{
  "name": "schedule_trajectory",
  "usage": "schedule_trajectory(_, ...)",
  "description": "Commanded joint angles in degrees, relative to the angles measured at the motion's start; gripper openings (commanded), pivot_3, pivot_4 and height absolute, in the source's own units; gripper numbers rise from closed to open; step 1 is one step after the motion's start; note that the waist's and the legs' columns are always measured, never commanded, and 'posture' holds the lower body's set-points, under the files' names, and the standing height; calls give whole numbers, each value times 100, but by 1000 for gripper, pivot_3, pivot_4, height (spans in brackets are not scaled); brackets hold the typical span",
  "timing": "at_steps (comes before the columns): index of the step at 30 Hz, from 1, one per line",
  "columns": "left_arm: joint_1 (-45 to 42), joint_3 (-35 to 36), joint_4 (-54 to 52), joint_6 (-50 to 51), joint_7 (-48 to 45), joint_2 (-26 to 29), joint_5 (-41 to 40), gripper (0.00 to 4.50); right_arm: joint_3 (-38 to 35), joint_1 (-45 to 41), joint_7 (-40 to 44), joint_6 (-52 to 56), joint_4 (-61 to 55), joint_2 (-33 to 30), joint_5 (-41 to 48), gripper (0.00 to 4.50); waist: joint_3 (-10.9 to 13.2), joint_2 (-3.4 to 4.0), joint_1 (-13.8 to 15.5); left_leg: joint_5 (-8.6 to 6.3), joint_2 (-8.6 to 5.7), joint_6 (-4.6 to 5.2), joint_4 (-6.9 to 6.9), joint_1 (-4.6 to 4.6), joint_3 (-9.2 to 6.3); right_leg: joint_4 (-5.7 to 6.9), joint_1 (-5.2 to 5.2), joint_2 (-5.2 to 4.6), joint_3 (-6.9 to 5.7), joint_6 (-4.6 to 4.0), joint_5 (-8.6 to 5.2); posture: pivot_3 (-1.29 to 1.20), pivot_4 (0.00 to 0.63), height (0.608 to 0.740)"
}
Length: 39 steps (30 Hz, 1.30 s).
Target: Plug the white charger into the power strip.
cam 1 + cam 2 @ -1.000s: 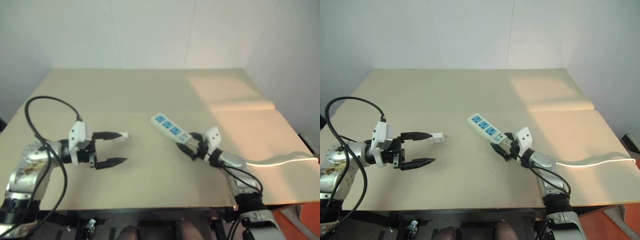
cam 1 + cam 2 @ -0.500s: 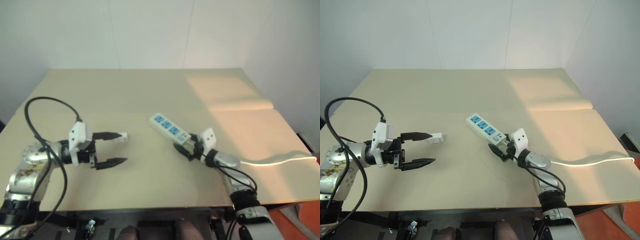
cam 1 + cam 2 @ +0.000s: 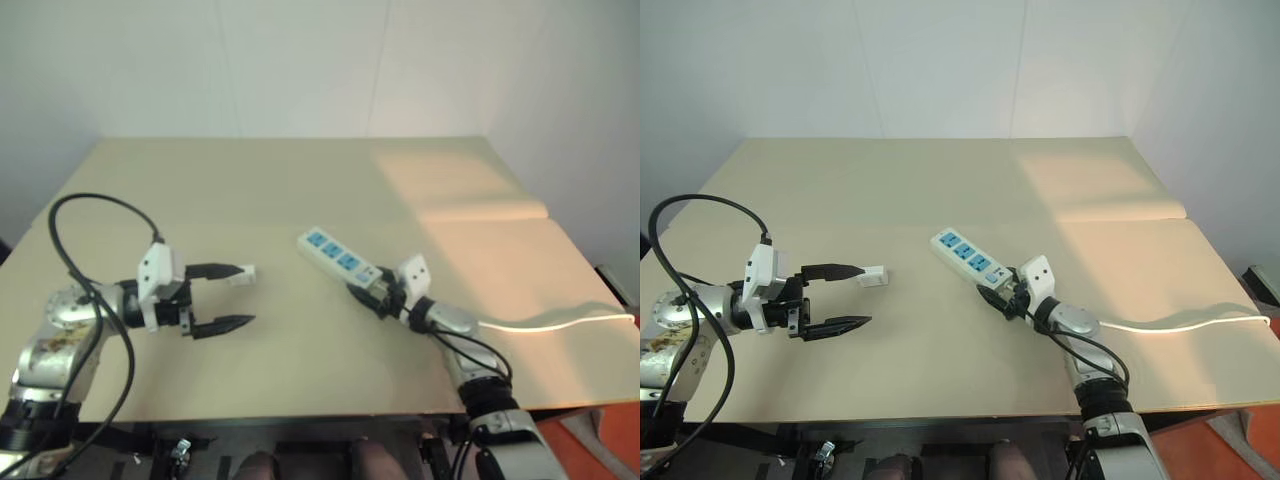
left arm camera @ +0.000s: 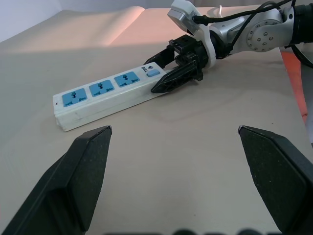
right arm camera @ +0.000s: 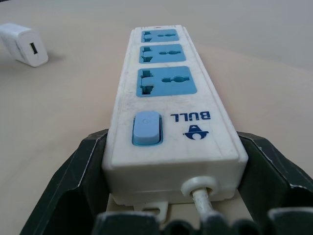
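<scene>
Beige table [image 3: 940,180], white walls: long flat white plastic power strip [image 3: 967,256] lying diagonally, cable end held between the right gripper [image 3: 1002,296]'s fingers; small white boxy charger [image 3: 873,276] resting nearer the left gripper [image 3: 845,297], which is gaping empty.

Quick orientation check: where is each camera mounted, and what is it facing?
Head stereo pair: looks down over the table; both arms show, left gripper beside the white charger.
Left wrist view: faces across the table to the power strip and the right gripper; own fingers at the bottom.
Right wrist view: along the strip, its cable end between own fingers.
Every view shares the strip.
</scene>
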Motion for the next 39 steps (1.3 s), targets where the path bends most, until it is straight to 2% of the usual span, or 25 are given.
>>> schedule_trajectory(1,14,171,-167,-94,9,38,-64,4500,-317,138,297,-153,-172,-467,156,3420,0,0,40,0,-1,0,0,-1,-1,0,1,-2,-1,0,0,0,150,740)
schedule_trajectory(8,-104,159,-3,-161,-25,47,-7,4500,-709,782,2184,-28,-718,-1828,1017,3420,0,0,137,0,-4,0,0,-2,2,-8,4,-6,-4,2,-1,0,150,740)
schedule_trajectory(13,-301,119,151,-190,-83,47,-26,4500,-857,1290,3659,308,-1243,-2395,1851,3420,1,0,100,0,0,0,0,4,5,-4,7,1,1,2,-1,0,150,740)
schedule_trajectory(15,-411,101,227,-190,-118,46,-30,4500,-778,1374,3996,324,-1389,-2456,1954,3420,1,0,63,0,3,0,0,5,5,-4,8,5,1,3,-2,0,150,740)
schedule_trajectory(23,-1186,-147,472,145,87,114,238,4500,8,808,4177,-196,-1297,-1735,1396,3420,2,1,-6,0,6,0,0,6,2,2,5,13,1,9,-5,0,150,740)
schedule_trajectory(30,-2242,-653,727,244,363,203,999,4500,706,-75,4200,-1098,-210,-1001,611,3420,2,0,15,0,1,0,3,-5,-3,-2,0,9,-4,3,-1,0,150,740)
schedule_trajectory(36,-3438,-1631,1726,556,-361,494,1827,4500,986,-717,4317,-1660,725,-606,230,3420,2,2,-8,1,-1,0,5,-3,-4,3,-1,9,-5,3,0,0,150,740)
schedule_trajectory(39,-4109,-2217,2413,541,-909,442,2296,4500,1032,-1051,4308,-1860,1372,-412,63,3420,2,2,-31,1,1,0,5,2,-4,9,0,16,-4,2,-1,0,150,740)
